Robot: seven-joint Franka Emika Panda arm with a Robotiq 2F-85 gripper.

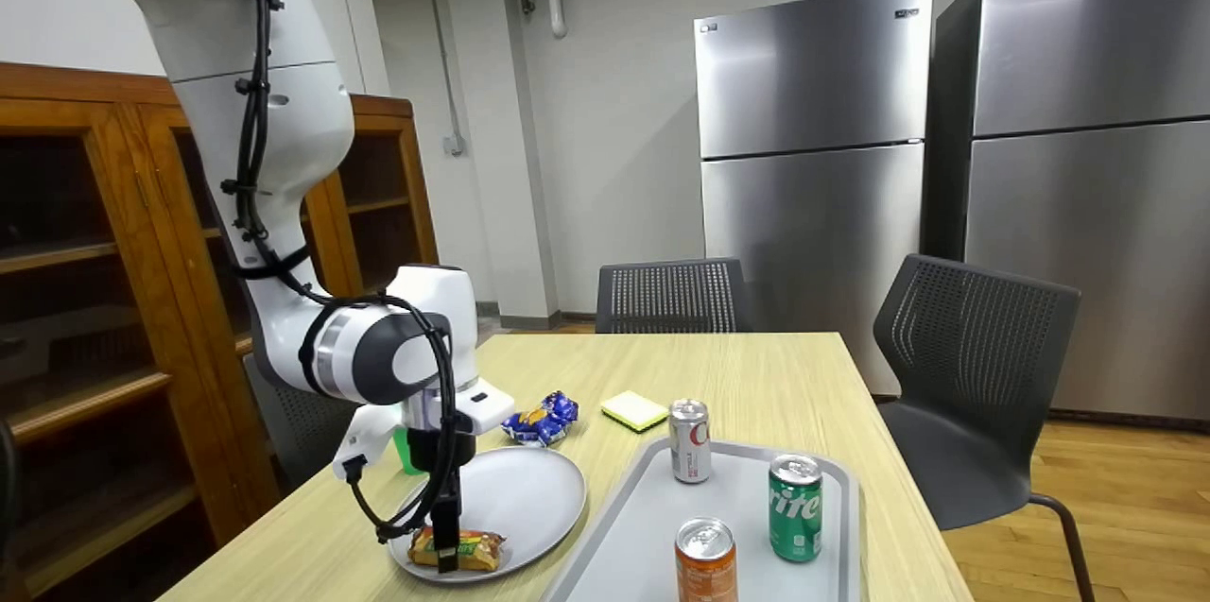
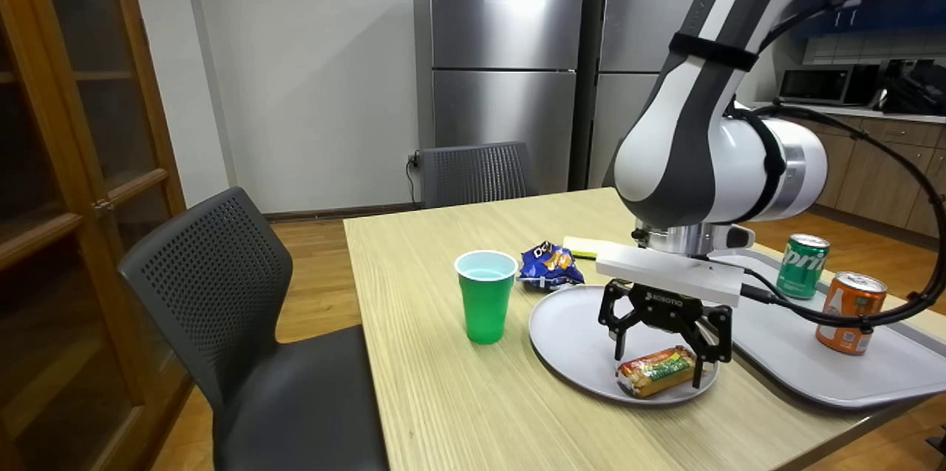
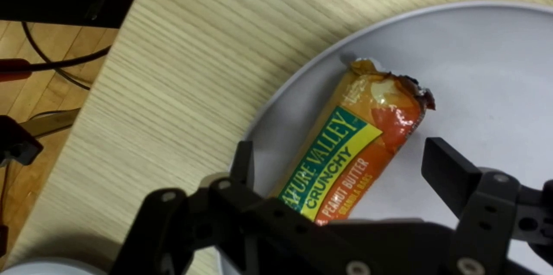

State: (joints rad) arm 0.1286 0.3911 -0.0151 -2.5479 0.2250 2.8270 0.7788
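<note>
One gripper (image 2: 658,370): fingers (image 3: 449,175) apart.
Bar (image 3: 341,150): aslant between; I'd twist square before squeezing.
Plate (image 2: 569,330): I'd avoid scraping.

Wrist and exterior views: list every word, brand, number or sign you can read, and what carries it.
"ATURE VALLEY", start hidden: granola bar
"CRUNCHY": granola bar
"PEANUT BUTTER": granola bar
"GRANOLA BARS": granola bar
"ROBOTIQ": gripper
"prite", start unclear: green can
"D", rest unclear: blue bag
"C", rest unclear: silver can
Too small or blurred: all other print, as on the orange can and fridge badges.
</note>
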